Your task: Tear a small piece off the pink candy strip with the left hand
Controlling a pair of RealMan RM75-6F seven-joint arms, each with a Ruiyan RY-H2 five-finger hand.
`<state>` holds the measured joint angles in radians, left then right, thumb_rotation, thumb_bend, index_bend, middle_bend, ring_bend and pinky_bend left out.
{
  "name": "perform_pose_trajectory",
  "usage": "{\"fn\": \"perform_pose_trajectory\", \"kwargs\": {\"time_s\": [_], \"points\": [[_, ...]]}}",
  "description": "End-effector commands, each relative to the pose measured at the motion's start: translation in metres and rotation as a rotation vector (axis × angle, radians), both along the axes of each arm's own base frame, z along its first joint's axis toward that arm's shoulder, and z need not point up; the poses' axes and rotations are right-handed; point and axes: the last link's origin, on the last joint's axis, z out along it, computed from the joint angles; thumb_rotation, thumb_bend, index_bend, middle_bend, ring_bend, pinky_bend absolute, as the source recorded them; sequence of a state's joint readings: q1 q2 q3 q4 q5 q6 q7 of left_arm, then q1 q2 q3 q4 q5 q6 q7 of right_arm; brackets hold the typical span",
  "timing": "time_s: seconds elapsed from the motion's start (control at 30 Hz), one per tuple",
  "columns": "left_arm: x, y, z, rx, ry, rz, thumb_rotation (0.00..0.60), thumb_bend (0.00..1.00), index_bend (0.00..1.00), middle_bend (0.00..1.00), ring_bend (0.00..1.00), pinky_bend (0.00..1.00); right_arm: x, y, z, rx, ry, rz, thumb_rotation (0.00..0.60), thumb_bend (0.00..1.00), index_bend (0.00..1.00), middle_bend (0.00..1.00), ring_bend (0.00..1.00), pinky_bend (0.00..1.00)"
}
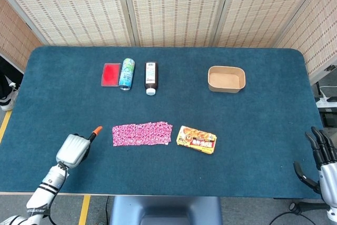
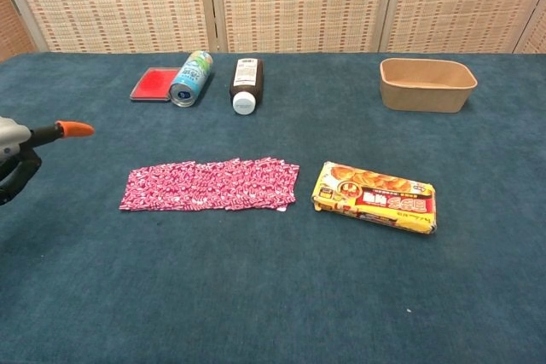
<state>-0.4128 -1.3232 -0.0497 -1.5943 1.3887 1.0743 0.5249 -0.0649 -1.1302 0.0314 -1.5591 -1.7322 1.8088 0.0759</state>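
The pink candy strip (image 1: 142, 133) (image 2: 210, 184) lies flat near the front middle of the blue table (image 1: 253, 125). My left hand (image 1: 76, 149) (image 2: 15, 153) hovers just left of the strip without touching it. One orange-tipped finger points toward the strip, and the chest view shows the thumb held apart below it. This hand holds nothing. Past the table's front right corner, my right hand (image 1: 322, 157) has its fingers spread and is empty; the chest view does not show it.
A yellow snack pack (image 1: 196, 139) (image 2: 375, 198) lies just right of the strip. At the back left sit a red flat pad (image 1: 110, 74), a can (image 1: 126, 73) on its side and a brown bottle (image 1: 151, 77). A brown paper tray (image 1: 226, 79) stands back right.
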Motion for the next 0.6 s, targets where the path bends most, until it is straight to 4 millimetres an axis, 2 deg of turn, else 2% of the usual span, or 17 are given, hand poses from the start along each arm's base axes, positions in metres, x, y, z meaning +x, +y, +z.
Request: {"fn": "perform_pose_trajectory", "kwargs": {"time_s": [0.03, 0.27, 0.6], "points": [[0.009, 0.007, -0.017, -0.051, 0.029, 0.003, 0.6, 0.81, 0.0, 0.71, 0.67, 0.61, 0.0, -0.001, -0.001, 0.007, 0.001, -0.004, 0.6, 0.33, 0.0, 0.0, 0.0, 0.27], [0.011, 0.016, -0.038, -0.111, 0.056, 0.039, 0.6, 0.81, 0.0, 0.71, 0.67, 0.61, 0.0, -0.002, -0.002, 0.022, 0.005, -0.015, 0.6, 0.33, 0.0, 0.0, 0.0, 0.27], [0.015, 0.02, -0.053, -0.14, 0.079, 0.042, 0.6, 0.81, 0.0, 0.71, 0.67, 0.61, 0.0, -0.002, -0.002, 0.027, 0.002, -0.016, 0.6, 0.33, 0.0, 0.0, 0.0, 0.27]]}}
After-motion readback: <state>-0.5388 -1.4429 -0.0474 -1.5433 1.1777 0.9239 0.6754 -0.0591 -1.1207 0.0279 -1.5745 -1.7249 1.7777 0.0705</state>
